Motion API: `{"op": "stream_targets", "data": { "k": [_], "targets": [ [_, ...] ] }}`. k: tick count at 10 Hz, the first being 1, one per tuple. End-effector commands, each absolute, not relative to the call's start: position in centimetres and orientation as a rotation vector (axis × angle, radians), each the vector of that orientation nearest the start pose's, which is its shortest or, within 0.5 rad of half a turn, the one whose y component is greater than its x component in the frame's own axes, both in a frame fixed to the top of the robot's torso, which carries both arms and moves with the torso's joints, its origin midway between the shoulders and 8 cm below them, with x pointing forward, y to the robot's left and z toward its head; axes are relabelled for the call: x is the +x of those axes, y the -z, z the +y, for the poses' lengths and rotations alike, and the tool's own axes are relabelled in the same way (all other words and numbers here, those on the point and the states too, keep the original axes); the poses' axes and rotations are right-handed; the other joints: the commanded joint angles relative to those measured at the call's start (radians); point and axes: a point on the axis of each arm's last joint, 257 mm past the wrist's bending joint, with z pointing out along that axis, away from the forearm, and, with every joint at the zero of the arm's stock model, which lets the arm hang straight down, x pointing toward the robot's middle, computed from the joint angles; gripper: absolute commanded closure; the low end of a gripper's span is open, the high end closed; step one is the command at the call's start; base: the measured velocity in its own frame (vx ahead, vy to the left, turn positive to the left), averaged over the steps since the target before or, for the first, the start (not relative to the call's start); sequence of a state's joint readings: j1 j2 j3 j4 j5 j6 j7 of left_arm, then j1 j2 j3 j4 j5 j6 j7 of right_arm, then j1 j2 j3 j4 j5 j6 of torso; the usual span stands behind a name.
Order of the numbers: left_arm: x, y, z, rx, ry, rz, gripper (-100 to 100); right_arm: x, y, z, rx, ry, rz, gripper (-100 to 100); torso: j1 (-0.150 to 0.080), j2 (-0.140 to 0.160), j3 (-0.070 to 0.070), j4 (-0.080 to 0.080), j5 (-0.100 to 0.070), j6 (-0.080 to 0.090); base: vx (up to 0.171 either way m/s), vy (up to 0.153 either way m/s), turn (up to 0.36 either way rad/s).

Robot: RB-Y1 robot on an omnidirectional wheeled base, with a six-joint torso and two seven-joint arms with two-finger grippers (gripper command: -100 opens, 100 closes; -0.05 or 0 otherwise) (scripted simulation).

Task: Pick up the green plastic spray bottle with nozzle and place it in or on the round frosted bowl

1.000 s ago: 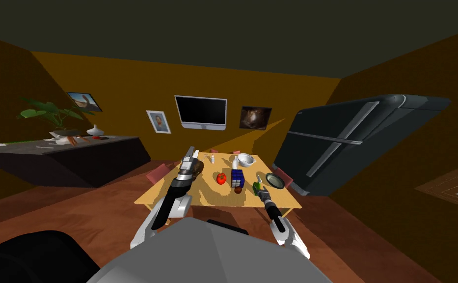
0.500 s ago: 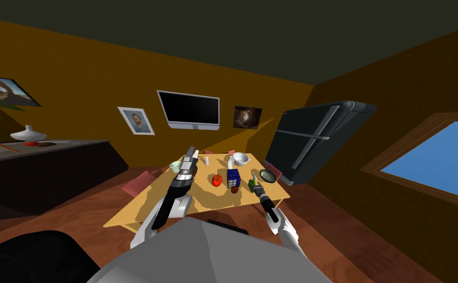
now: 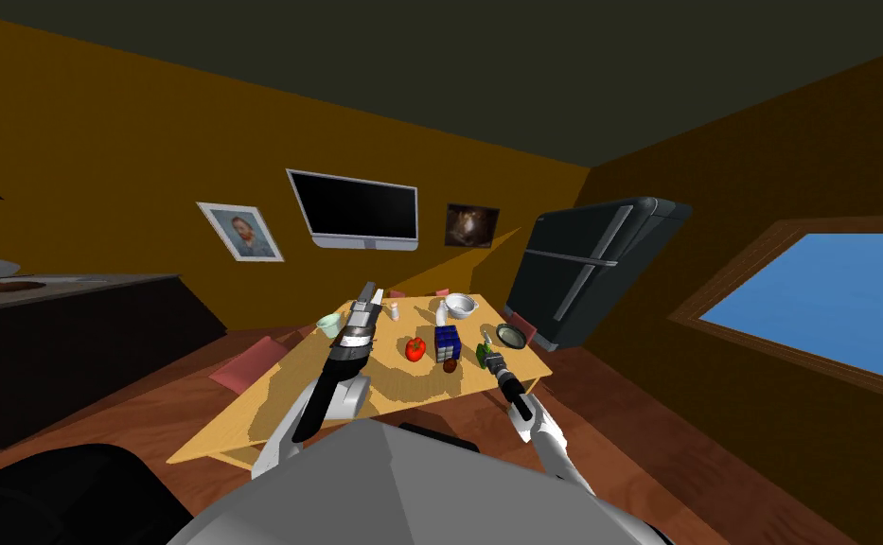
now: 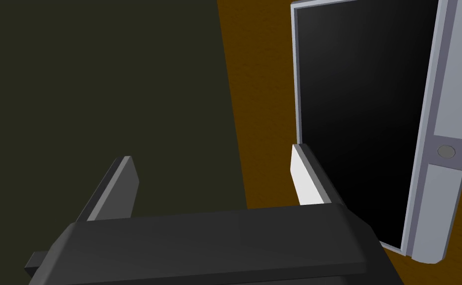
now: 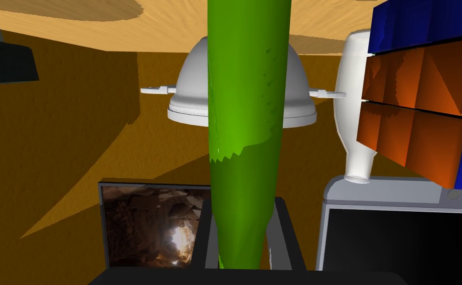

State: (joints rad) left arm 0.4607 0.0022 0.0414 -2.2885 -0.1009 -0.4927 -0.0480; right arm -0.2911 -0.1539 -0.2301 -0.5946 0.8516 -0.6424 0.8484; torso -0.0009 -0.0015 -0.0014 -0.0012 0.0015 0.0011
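Up close, green bottle [image 5: 244, 99] between right jaws, white bowl [image 5: 189, 91] beyond.

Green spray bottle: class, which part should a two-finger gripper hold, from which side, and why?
Grip the green spray bottle at its narrow tapered end, coming in along its length with one finger on each side, as the right gripper holds it. The body widens away from there, so the slim end best suits the thin fingers.

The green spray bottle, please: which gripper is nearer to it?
Right. The right gripper is shut on the green spray bottle; the left gripper hangs open across the table.
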Motion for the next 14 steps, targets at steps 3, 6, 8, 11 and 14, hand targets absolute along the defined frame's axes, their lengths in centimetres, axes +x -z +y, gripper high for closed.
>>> {"op": "stream_targets", "data": {
  "k": [3,6,8,11,14],
  "targets": [
    [34.6,-3.9,27.6,-0.542,1.172,0.654,0,52.3,41.3,-23.6,-0.272,-0.207,1.783,100,0.001,-0.001,-0.001,-0.001,0.001,0.001,0.001,0.000,0.006],
    [34.6,-3.9,27.6,-0.542,1.172,0.654,0,51.0,42.0,-26.3,-0.208,-0.153,1.805,100,0.001,-0.002,-0.002,-0.002,0.000,-0.001,-0.011,-0.014,0.196],
    [34.6,-3.9,27.6,-0.542,1.172,0.654,0,50.0,42.4,-27.9,-0.167,-0.125,1.814,100,-0.003,-0.003,-0.004,-0.005,-0.002,0.000,-0.023,-0.034,0.222],
    [34.6,-3.9,27.6,-0.542,1.172,0.654,0,48.8,42.4,-29.7,-0.129,-0.090,1.812,100,-0.005,-0.004,-0.007,-0.009,-0.003,0.002,-0.021,-0.018,0.179],
    [34.6,-3.9,27.6,-0.542,1.172,0.654,0,46.5,42.9,-32.7,-0.051,-0.037,1.829,100,-0.009,-0.004,-0.008,-0.012,-0.005,0.003,-0.021,-0.025,0.213]
  ]
}}
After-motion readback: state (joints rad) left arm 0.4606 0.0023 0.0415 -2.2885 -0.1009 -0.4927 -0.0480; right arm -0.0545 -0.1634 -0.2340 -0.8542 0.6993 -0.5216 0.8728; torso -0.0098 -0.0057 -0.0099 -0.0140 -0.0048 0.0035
